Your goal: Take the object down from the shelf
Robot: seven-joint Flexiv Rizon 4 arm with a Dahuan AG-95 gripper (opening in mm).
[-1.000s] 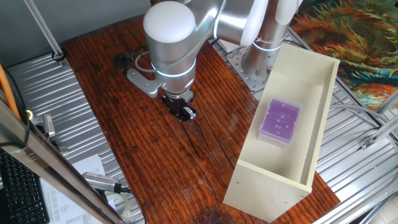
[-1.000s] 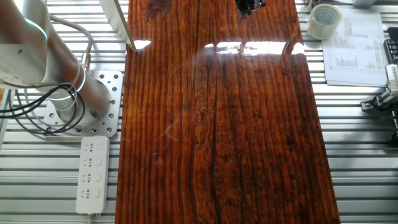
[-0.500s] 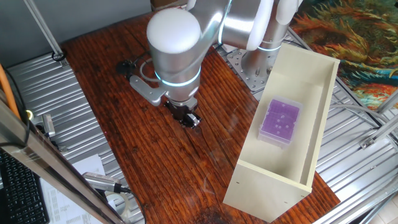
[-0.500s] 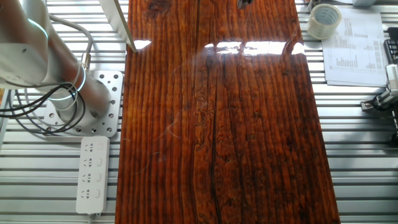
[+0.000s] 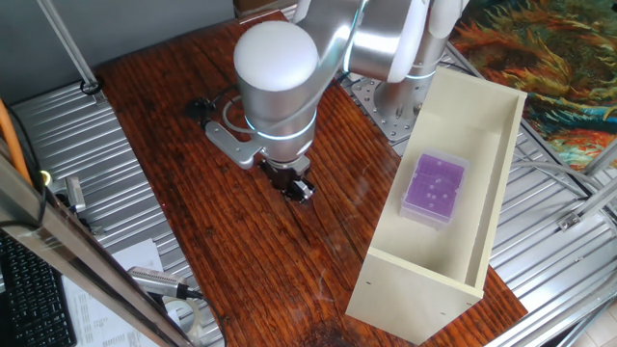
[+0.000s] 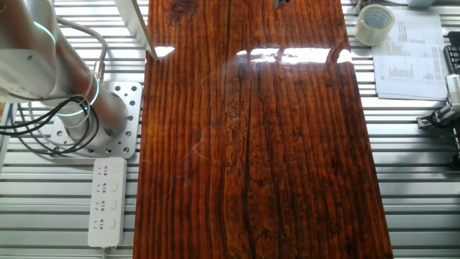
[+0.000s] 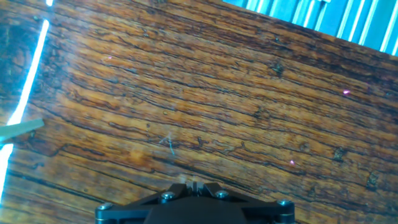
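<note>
Purple and dotted, the box (image 5: 433,189) lies flat inside the cream shelf (image 5: 501,145), which rests on the worktop (image 5: 193,125). The gripper (image 5: 298,189) hangs over bare wood, well apart from the shelf, fingers together and empty.

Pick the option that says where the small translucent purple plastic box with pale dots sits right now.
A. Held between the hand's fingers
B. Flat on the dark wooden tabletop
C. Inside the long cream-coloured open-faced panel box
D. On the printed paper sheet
C: the small translucent purple plastic box lies inside the long cream-coloured open-faced panel box, while the hand hangs over the bare wooden tabletop, well apart from it.
</note>
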